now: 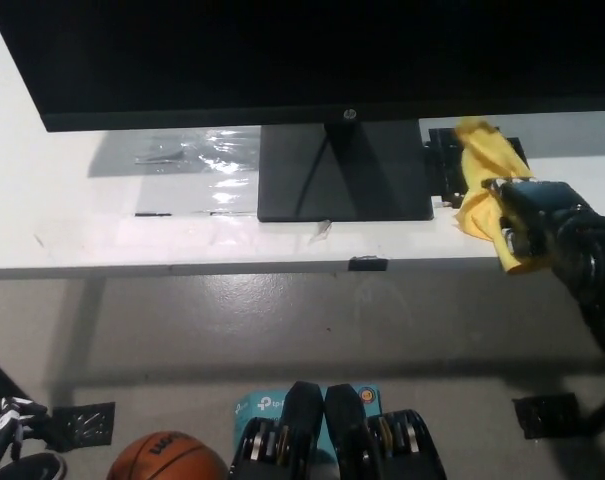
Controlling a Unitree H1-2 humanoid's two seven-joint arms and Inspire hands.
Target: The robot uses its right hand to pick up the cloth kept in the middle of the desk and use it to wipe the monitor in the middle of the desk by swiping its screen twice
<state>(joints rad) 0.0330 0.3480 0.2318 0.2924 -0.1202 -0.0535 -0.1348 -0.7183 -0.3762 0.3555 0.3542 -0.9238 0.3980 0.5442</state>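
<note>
The white worktop (102, 240) ends in a front edge running across the middle of the view, with grey floor (282, 330) below it. Left of the monitor (312, 60) stand the surface lies mostly bare, apart from a clear plastic sheet (197, 160). The right robot hand (542, 220) is closed on the yellow cloth (487, 165), crumpled and drooping, at the worktop's right end beside the stand. The left robot hand (4, 425) rests at lower left; I cannot tell its state.

White desk (102, 215) carries the monitor base (344, 172) at centre. Clear plastic sheet (197, 160) lies flat left of base. Floor below: basketball (169, 458), lower left.
</note>
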